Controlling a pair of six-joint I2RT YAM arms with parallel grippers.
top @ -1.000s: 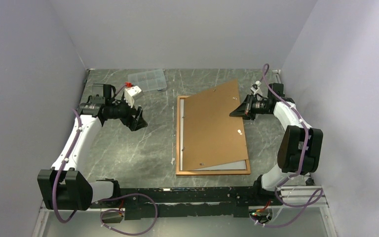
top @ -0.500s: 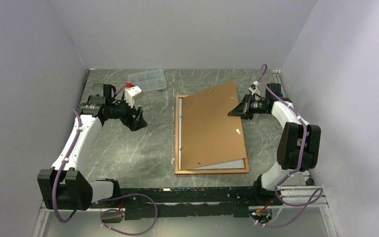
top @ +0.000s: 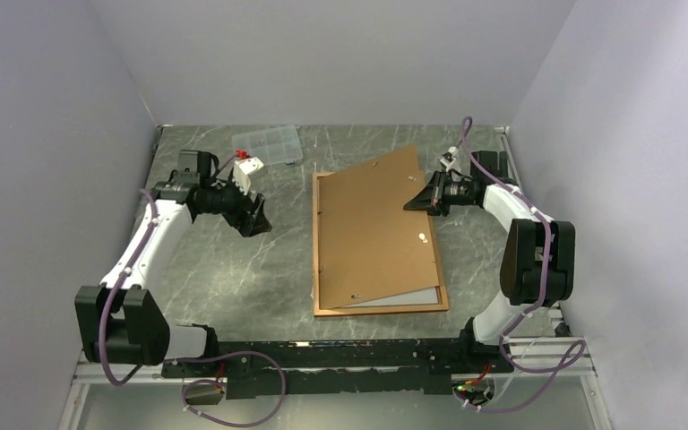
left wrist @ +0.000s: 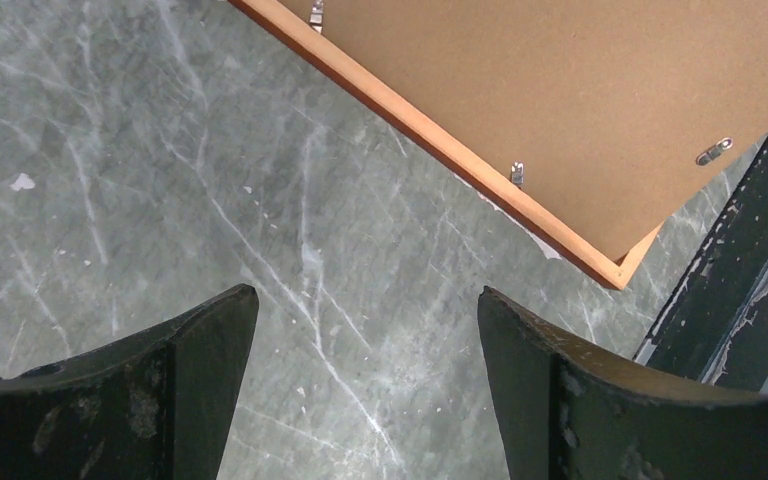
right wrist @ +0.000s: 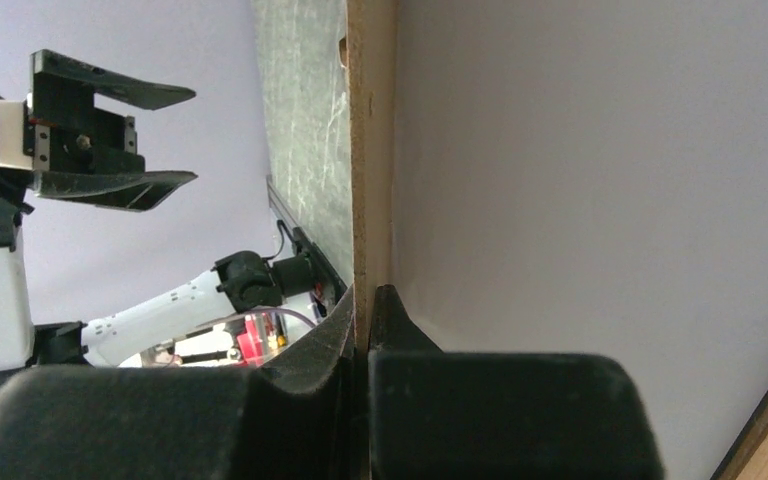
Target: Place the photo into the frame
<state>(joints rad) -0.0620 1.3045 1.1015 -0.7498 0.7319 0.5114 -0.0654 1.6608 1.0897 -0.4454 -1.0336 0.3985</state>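
From above, the frame (top: 317, 251) lies on the table (top: 215, 269) with a brown board (top: 372, 224) askew on it. The photo (top: 409, 299) shows as a pale strip at the frame's near right. The right claw (top: 409, 204) is clamped on the board's far right edge.

Left wrist: the left claw (left wrist: 365, 310) hangs with fingers apart, left of the frame.

Right wrist: the fingers (right wrist: 392, 330) pinch the board's edge.

Mostly buried under the backing board (top: 372, 224)
Only a pale strip of the photo (top: 408, 298) left showing at the near edge, printed side unseen. Top edge of the left wrist view cutting off the frame (left wrist: 440, 150), pane covered. Impossible to tell, in the right wrist view, whether the pale surface (right wrist: 580, 200) beside the board is the photo's back.
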